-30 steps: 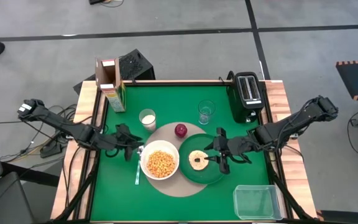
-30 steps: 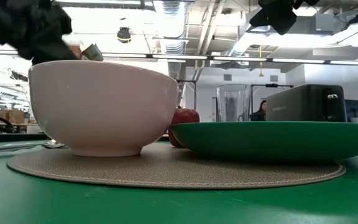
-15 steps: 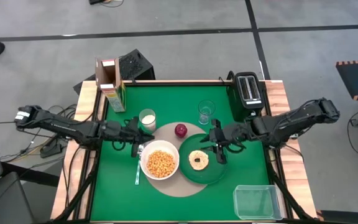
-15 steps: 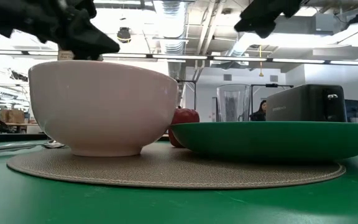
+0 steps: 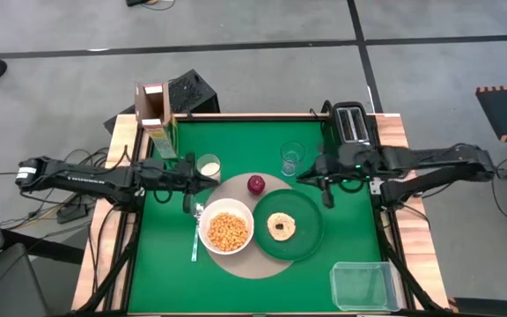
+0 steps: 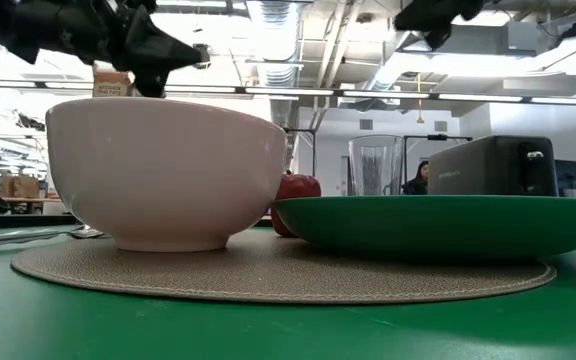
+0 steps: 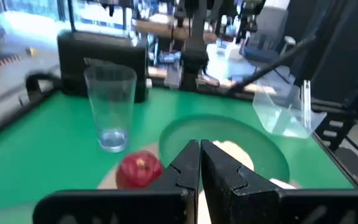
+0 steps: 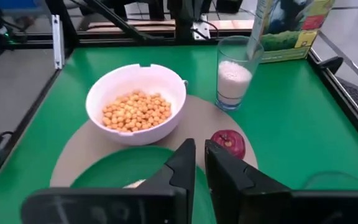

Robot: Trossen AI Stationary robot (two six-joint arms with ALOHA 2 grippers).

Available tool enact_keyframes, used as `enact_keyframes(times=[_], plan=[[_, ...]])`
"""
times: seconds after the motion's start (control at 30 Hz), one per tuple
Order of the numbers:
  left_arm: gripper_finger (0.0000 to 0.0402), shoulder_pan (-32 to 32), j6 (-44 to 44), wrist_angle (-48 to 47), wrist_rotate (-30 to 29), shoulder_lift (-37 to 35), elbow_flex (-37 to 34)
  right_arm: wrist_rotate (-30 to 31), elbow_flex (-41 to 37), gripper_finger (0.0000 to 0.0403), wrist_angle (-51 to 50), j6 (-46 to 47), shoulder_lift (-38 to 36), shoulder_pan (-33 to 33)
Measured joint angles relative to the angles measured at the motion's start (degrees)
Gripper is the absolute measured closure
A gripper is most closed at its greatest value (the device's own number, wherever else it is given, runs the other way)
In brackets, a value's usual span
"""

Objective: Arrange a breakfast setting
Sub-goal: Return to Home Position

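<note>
Fingers (image 7: 186, 167) on the left gripper (image 7: 199, 148) are pinched to a narrow slit with nothing between them. The right gripper (image 8: 199, 149) is the same, its fingers (image 8: 182, 163) nearly together and empty. Both hang above the far half of the table (image 5: 236, 141), clear of every dish.

Now the spread, front to back. Nearest sits the clear plastic tub (image 5: 363, 286), alone at the front right corner and no part of the setting. Next is the round tan mat (image 5: 245, 262). On its left half stands the white bowl (image 6: 163, 170), filled with cereal. The dark-green plate (image 5: 311, 238) overlaps the mat's right side, with the round toasted bread (image 5: 281, 226) lying on it. The silver spoon (image 5: 194, 238) lies on the green cloth just off the mat's left edge, beside the bowl. Farther back, the red apple (image 5: 256, 184) rests on the mat's far edge. Beyond that, the small white cup (image 5: 208, 166) holds milk just off the mat, and the clear glass (image 5: 292, 158) stands empty and upright. At the back are the cereal box (image 5: 157, 119) and the black toaster (image 5: 352, 128).

By my reading, the setting is laid and nothing looks out of place. Only parking the arms is left.
</note>
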Motion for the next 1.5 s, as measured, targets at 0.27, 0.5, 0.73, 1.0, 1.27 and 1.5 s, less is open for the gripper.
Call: enact_keyframes(times=[0.27, 0.5, 0.73, 1.0, 1.27, 1.5], plan=[[0.0401, -0.81, 5.55, -2.24, -5.40, -8.29, -0.75, 0.07, -0.01, 0.0353, -8.02, 1.30, -11.65, 0.03], [0.0401, -0.81, 6.64, -0.73, -7.28, -13.91, -5.01, 0.39, -5.63, 0.0354, -7.91, 2.13, -22.24, -0.05], [0.0401, -0.81, 4.55, 2.01, -7.01, -16.57, -9.13, 0.45, -18.92, 0.0354, -0.26, 3.97, -34.78, -0.08], [0.0401, -0.84, 4.19, 3.23, -7.17, -16.69, -9.84, 0.35, -30.90, 0.0354, 8.31, 2.81, -43.52, -0.08], [0.0401, -0.81, 3.55, 1.04, -10.91, -16.56, -9.84, 0.35, -39.07, 0.0354, 17.01, 3.89, -45.94, -0.08], [0.0402, -0.84, 7.70, 1.06, -5.41, -16.64, -9.84, 0.27, -46.23, 0.0354, 28.44, 4.39, -45.83, -0.08]])
